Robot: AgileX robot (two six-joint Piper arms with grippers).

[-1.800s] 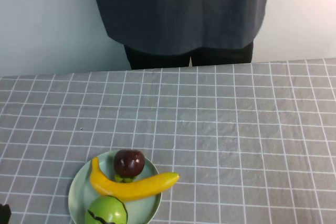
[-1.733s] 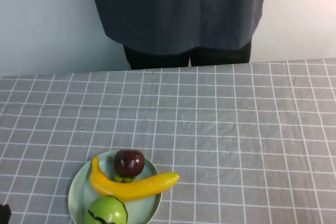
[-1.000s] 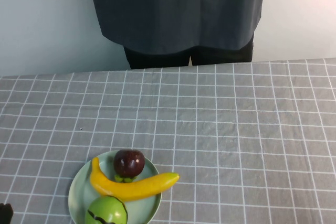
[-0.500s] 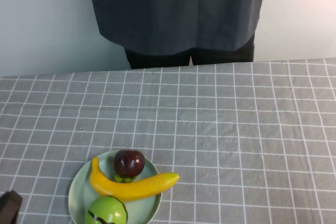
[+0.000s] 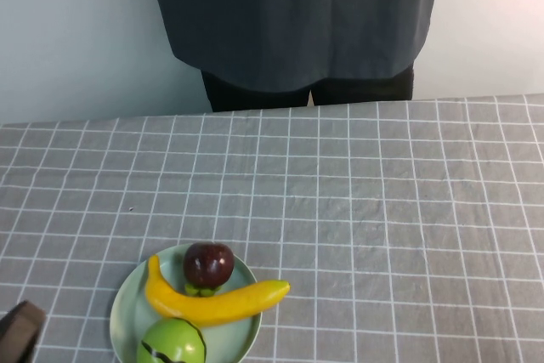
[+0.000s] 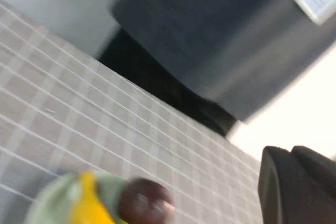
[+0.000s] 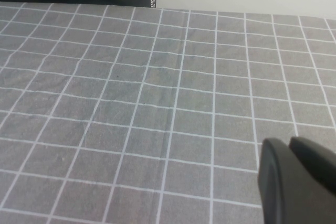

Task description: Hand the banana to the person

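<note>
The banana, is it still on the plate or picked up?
On the plate: the long yellow banana lies across the pale green plate, between the dark red fruit and the green fruit, nothing gripping it.

Banana [image 6: 88, 206] on plate [image 6: 50, 203], person [image 6: 220, 30] beyond

The left gripper [image 5: 19, 331] and right gripper [image 7: 296, 179] show as matte black, smooth, rounded plastic housings.

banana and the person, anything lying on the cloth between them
Only the dark red fruit beside the banana; past it, the high view shows bare checked cloth up to the person.
</note>
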